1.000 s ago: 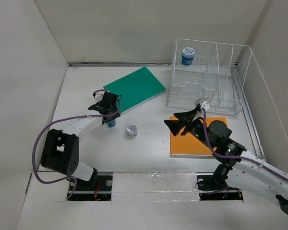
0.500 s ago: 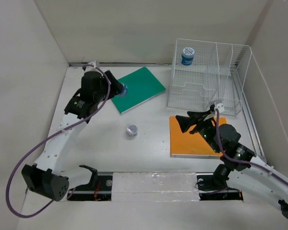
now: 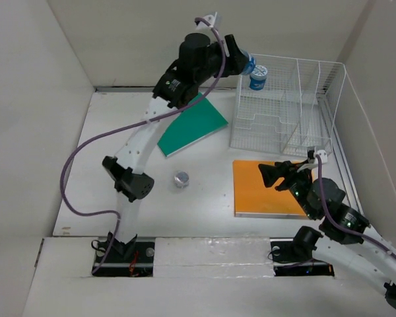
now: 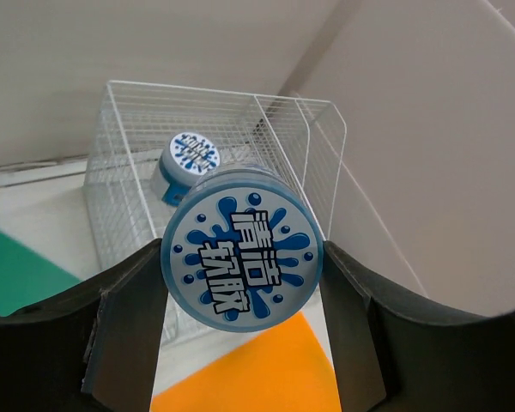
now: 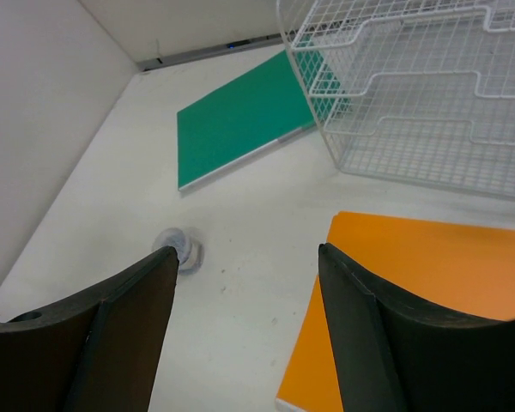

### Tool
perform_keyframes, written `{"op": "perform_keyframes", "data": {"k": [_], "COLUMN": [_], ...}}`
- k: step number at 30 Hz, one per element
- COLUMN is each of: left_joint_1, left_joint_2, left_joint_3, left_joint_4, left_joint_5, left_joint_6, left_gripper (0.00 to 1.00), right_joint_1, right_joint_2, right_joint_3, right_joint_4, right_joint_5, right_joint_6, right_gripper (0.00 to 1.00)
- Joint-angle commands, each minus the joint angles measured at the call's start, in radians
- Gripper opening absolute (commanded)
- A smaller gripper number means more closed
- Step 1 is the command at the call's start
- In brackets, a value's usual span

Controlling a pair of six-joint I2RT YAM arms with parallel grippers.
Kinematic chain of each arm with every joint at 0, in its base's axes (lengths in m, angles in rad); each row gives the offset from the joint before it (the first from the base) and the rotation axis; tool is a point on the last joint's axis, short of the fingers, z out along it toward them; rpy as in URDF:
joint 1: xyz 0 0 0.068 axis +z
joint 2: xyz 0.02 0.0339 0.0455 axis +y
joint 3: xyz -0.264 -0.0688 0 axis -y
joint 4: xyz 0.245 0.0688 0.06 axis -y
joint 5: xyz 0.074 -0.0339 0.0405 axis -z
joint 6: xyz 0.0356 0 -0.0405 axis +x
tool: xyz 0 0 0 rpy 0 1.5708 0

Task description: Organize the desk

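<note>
A: What do we see in the left gripper (image 3: 240, 63)?
B: We see it clamped on a blue-lidded jar (image 4: 243, 249), raised beside the wire rack (image 3: 284, 112); a matching jar (image 3: 258, 76) sits inside; the right gripper (image 3: 272, 173) hangs spread above the orange book (image 3: 261, 195); the desk (image 3: 204, 198) lies beneath rack and book.
</note>
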Motion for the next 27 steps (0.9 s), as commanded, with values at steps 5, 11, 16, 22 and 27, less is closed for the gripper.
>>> {"op": "perform_keyframes", "data": {"k": [5,11,16,22,27], "left_joint_1": [-0.083,-0.124,-0.144,-0.154,-0.154], "left_joint_2": [0.123,0.257,0.288,0.314,0.309], "left_joint_3": [0.065,0.148,0.134,0.139,0.156], "left_joint_4": [0.134,0.208,0.237,0.210,0.194], "left_joint_5": [-0.020,-0.047,-0.116,-0.190,-0.210], "left_joint_6": [0.073,0.128,0.203,0.297,0.354], "left_gripper": [0.36,0.36,0.39,0.40,0.42], "right_joint_1": [0.007,0.007,0.007,0.007,0.007], "right_joint_2": [-0.080,-0.097,-0.090,-0.085,-0.076], "right_joint_3": [0.067,0.080,0.073,0.060,0.052], "right_joint_4": [-0.149,-0.154,-0.156,-0.139,-0.128], "right_joint_5": [0.014,-0.048,-0.078,-0.083,-0.097], "right_joint_6": [0.044,0.042,0.046,0.041,0.042], "right_gripper": [0.72,0.72,0.72,0.72,0.72]}}
